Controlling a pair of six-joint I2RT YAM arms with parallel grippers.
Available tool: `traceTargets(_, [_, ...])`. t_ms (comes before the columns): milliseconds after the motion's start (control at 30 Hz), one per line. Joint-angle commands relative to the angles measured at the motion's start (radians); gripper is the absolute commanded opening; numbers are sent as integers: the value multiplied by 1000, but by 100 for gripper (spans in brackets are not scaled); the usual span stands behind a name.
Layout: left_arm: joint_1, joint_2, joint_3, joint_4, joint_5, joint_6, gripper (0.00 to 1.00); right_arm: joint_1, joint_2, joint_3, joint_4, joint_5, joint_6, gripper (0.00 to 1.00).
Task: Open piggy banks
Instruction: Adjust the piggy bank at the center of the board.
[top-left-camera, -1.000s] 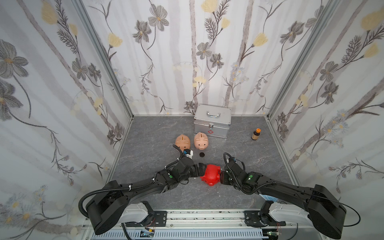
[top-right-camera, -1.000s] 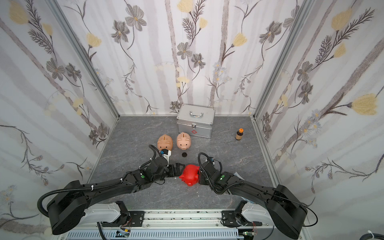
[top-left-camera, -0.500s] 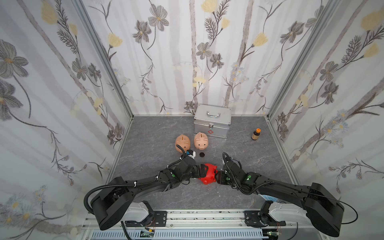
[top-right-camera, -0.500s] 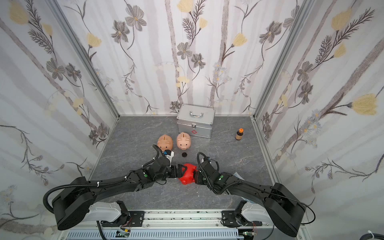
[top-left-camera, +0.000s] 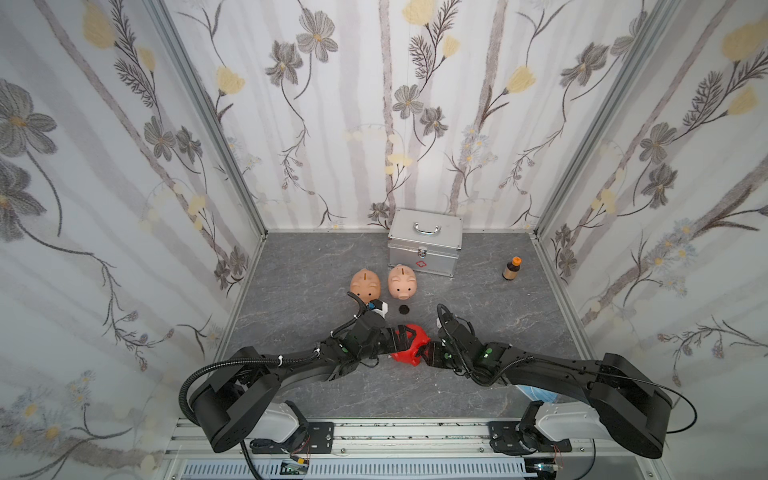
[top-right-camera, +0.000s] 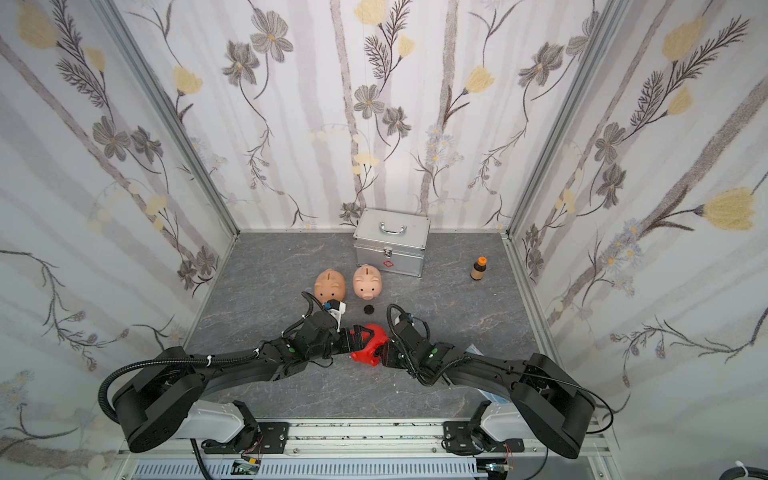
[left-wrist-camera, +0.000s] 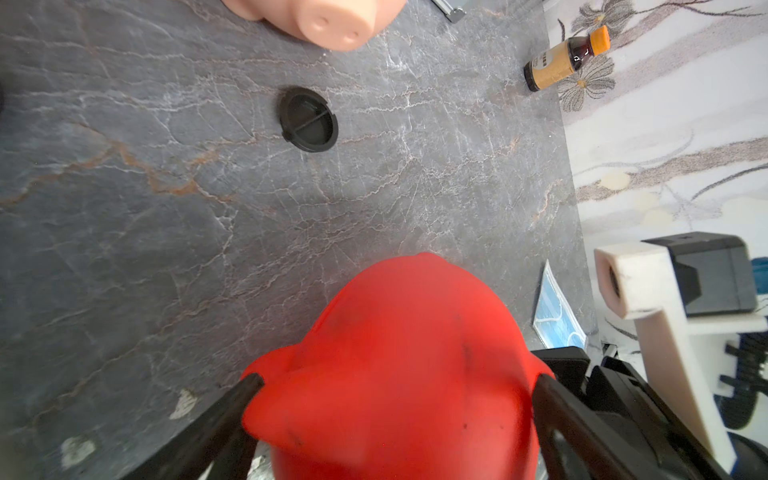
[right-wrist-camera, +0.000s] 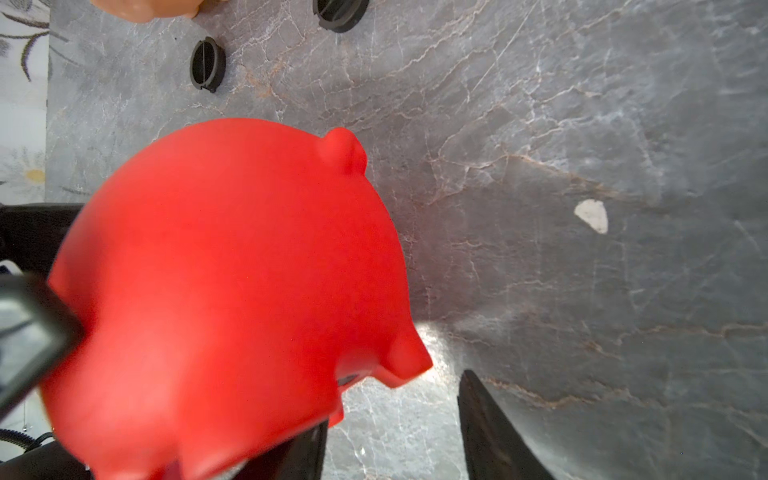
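Red pig (top-left-camera: 411, 349) sideways; peach pig (top-left-camera: 365, 284), second peach pig (top-left-camera: 402, 283) upright behind.

red pig (top-left-camera: 409, 352) blocks centre front, pink pigs (top-left-camera: 365, 284), plug (top-left-camera: 403, 308), case (top-left-camera: 424, 245) behind, floor (top-left-camera: 299, 282) free left

In both top views we see the red piggy bank (top-left-camera: 405, 356) (top-right-camera: 365, 355) only partly, arms covering its ends. The right wrist view shows it blurred and cuts a black plug (right-wrist-camera: 340, 14) at the edge. Whether the right fingers (right-wrist-camera: 486, 436) grip it, we cannot tell.
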Motion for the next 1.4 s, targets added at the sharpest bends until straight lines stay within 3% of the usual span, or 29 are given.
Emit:
traceTargets(0, [10,9,-4,9,11,-3,100,0,5,16,36,56,27,50])
traceTargets(300, [20,-30,-16,-61,-43,4,100,-8,-7,28,-7,127,52,50])
traceTargets(933, [23,54,3,15,26,5,100,-8,38,42,71,64,28,49])
traceTargets(1367, [36,84,-12,21,24,1,100,4,-44,-2,131,17,-55,48])
